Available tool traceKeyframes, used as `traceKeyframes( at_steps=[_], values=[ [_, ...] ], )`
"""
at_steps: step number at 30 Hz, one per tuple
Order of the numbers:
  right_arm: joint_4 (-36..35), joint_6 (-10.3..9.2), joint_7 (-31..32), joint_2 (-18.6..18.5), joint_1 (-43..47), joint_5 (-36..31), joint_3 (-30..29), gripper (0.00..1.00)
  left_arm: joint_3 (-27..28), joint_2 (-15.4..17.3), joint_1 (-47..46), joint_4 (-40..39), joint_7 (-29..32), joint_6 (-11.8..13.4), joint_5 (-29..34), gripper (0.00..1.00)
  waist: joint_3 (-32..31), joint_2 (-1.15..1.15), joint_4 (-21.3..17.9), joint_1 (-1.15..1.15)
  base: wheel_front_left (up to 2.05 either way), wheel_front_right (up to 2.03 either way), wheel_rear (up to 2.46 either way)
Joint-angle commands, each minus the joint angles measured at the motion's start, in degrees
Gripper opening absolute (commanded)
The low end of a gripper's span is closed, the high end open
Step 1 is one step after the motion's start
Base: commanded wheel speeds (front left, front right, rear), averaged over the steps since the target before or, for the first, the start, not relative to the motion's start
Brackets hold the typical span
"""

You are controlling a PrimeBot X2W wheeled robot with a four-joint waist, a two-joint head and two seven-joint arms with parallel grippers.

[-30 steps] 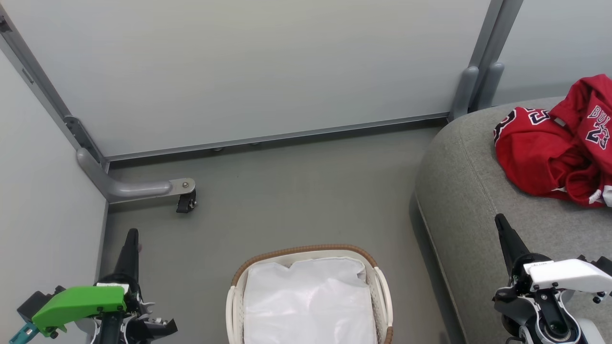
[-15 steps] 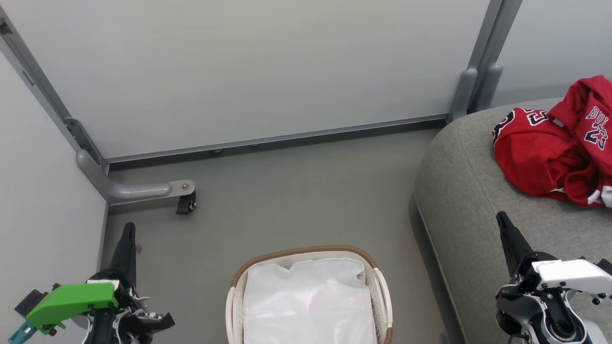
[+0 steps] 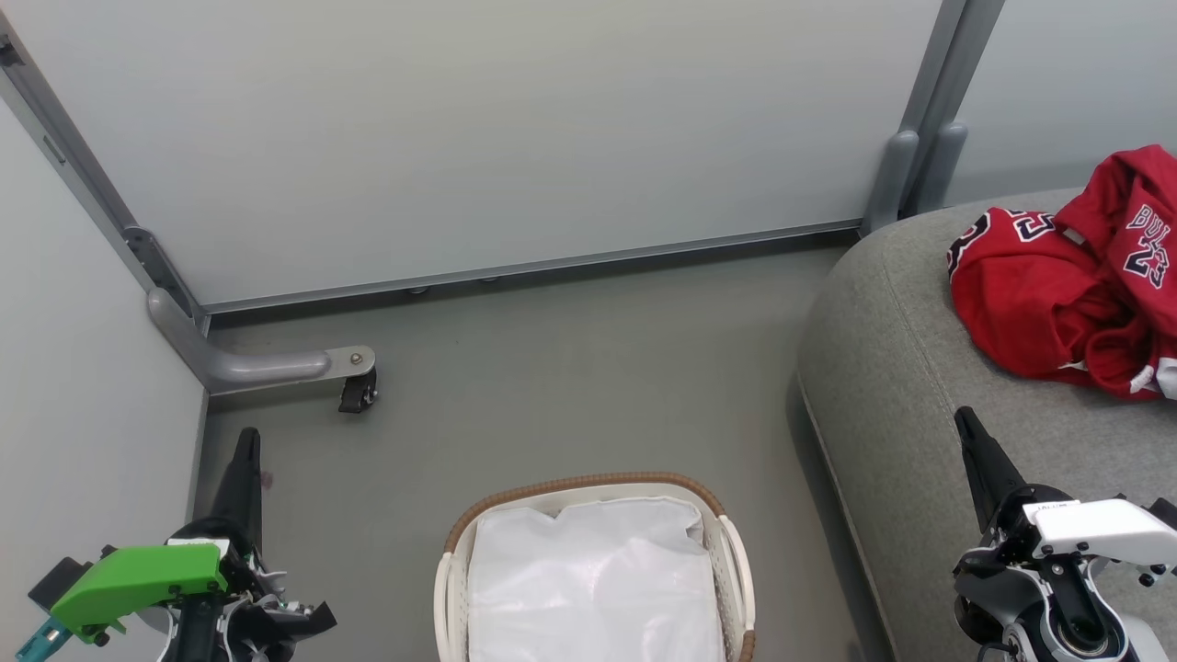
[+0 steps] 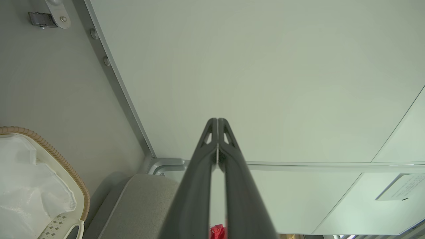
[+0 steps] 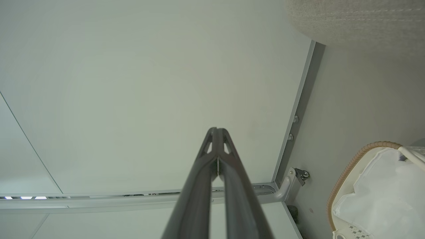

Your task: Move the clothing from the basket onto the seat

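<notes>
Head view: the red clothes (image 3: 1039, 313) lie in a heap on the grey seat (image 3: 901, 368), at 2 o'clock from the basket (image 3: 588, 480). The basket sits on the floor (image 3: 552, 368) at 6 o'clock. Inside it I see a white liner (image 3: 593, 579) and no red. The left hand (image 3: 248, 439) is at 8 o'clock, and the right hand (image 3: 964, 421) is at 4 o'clock, over the seat's front edge. Both point up, well apart from the clothes.

Left wrist view: the two fingers are pressed together with nothing between them. They point at a plain wall (image 4: 265, 83). The basket is at 8 o'clock, a corner of the seat is near 7 o'clock, and a bit of red peeks out at 6 o'clock.

Right wrist view: these fingers are closed too and hold nothing. The basket is at 4 o'clock and the seat at 1 o'clock.

I think the moving job is done, since the clothes are on the seat. I think the next move is just a check. Look that nothing red hides under the liner, and keep both hands off the heap so it does not slide.
</notes>
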Motion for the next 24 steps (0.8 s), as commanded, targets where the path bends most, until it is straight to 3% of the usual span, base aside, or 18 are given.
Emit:
traceKeyframes(
  at_steps=[1, 24],
  values=[
    [-0.24, 0.02, 0.18, -0.34, 0.6, 0.19, -0.13, 0.0, 0.11, 0.37, -0.51, -0.12, 0.26, -0.35, -0.25, 0.0, 0.0, 0.0, 0.0, 0.0, 0.0, 0.0, 0.0],
    [-0.24, 0.02, 0.18, -0.34, 0.6, 0.2, -0.13, 0.0, 0.1, 0.37, -0.51, -0.13, 0.26, -0.35, -0.25, 0.0, 0.0, 0.0, 0.0, 0.0, 0.0, 0.0, 0.0]
  ],
)
